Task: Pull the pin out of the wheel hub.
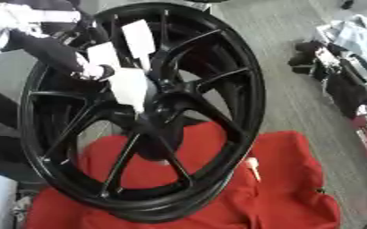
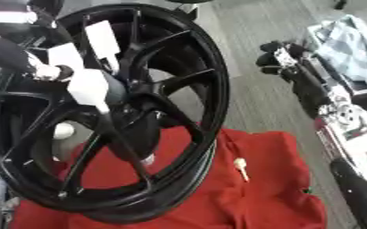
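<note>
We see our left hand (image 1: 132, 80) raised at upper left, pale fingers seemingly straight. Our right hand (image 2: 284, 56) hangs at right, dark fingers perhaps curled.

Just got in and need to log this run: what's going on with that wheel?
A black wheel stands tilted on a red cloth. The robot's left hand reaches in from the upper left and sits at the hub, among white pieces there; whether it has hold of the pin cannot be told. A small pale thing lies on the cloth beside the rim. The right hand hangs idle off to the right, away from the wheel.
</note>
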Controlling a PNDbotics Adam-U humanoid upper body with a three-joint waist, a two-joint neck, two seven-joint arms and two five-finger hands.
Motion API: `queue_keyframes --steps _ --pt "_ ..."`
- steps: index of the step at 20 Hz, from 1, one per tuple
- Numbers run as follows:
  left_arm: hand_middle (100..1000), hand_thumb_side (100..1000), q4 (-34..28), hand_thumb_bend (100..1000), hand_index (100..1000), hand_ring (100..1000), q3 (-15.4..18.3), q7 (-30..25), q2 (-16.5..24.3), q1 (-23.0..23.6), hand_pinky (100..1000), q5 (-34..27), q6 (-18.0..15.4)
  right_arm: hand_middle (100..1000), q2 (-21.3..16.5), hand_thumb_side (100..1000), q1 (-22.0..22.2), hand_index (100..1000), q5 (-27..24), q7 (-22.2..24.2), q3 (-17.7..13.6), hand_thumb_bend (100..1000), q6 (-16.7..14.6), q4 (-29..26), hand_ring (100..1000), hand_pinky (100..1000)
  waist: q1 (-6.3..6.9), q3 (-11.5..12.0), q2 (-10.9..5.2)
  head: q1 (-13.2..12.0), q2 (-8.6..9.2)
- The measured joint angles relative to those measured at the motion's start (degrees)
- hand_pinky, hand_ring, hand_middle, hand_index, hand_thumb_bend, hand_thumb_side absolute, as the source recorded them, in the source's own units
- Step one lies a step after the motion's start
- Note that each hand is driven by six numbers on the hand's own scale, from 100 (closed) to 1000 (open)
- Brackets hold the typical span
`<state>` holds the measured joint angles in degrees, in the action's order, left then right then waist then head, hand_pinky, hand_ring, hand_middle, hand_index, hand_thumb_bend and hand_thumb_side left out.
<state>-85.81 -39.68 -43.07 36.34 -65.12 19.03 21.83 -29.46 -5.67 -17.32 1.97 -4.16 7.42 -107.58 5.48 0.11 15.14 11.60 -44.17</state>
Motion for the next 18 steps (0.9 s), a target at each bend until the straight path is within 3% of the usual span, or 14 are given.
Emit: queue_keyframes --steps 7,11,17,18 --pt "807 401 1.6 301 807 859 -0.7 -0.4 -1.8 -0.4 905 2.0 -0.7 599 0.0 658 0.0 735 0.0 0.1 0.0 100 0.1 0.0 747 806 0.10 -0.1 0.00 -0.4 0.00" --pt "798 331 2.1 240 667 851 -0.8 -0.7 -2.1 -0.5 899 2.8 -1.0 599 0.0 661 0.1 735 0.0 0.1 0.0 100 0.1 0.0 747 806 0.19 -0.1 0.00 -0.4 0.00" --pt "766 149 1.5 114 535 839 -0.8 -1.6 -2.1 -0.5 887 3.2 -0.9 599 0.0 667 0.2 735 0.0 0.1 0.0 100 0.1 0.4 748 806 0.35 0.0 0.00 -0.5 0.00" --pt "762 151 1.3 108 523 838 -0.8 -1.8 -2.1 -0.5 885 3.2 -0.8 599 0.0 667 0.2 735 0.0 0.1 0.0 100 0.1 0.4 748 806 0.35 0.0 0.00 -0.5 0.00"
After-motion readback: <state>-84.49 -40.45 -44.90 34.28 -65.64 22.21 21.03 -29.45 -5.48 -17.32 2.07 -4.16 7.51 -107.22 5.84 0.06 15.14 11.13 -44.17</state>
